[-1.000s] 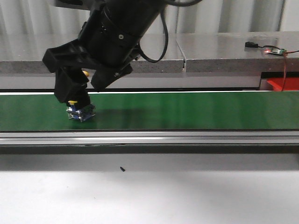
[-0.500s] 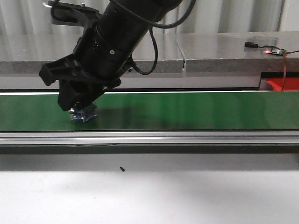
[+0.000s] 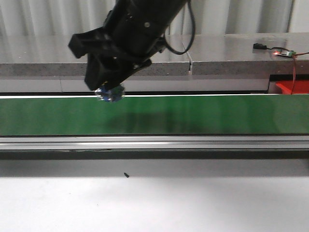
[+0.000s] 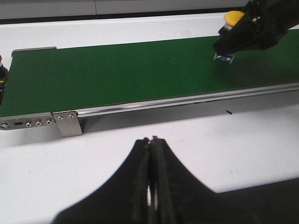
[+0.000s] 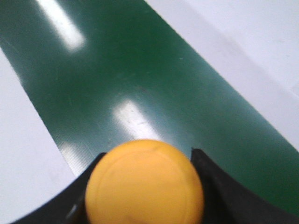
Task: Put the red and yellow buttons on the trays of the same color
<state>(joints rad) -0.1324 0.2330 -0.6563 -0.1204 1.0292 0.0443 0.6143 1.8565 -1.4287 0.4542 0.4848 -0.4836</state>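
My right gripper (image 3: 107,89) is shut on the yellow button (image 5: 145,182), whose round yellow cap fills the space between its fingers in the right wrist view. It holds the button above the green conveyor belt (image 3: 203,116), with the button's blue base (image 3: 110,94) showing under the fingers in the front view. The left wrist view shows the same button (image 4: 232,17) in the right gripper over the belt's far part. My left gripper (image 4: 150,140) is shut and empty over the white table. No red button is in view.
The belt's metal rail (image 3: 193,141) runs along its near edge. A red tray (image 3: 293,87) shows at the far right behind the belt. A small black speck (image 3: 126,175) lies on the white table (image 3: 154,203). A grey counter stands behind.
My right gripper closed on the yellow button on the belt, then lifted it up and to the right. The left gripper has no earlier frame.
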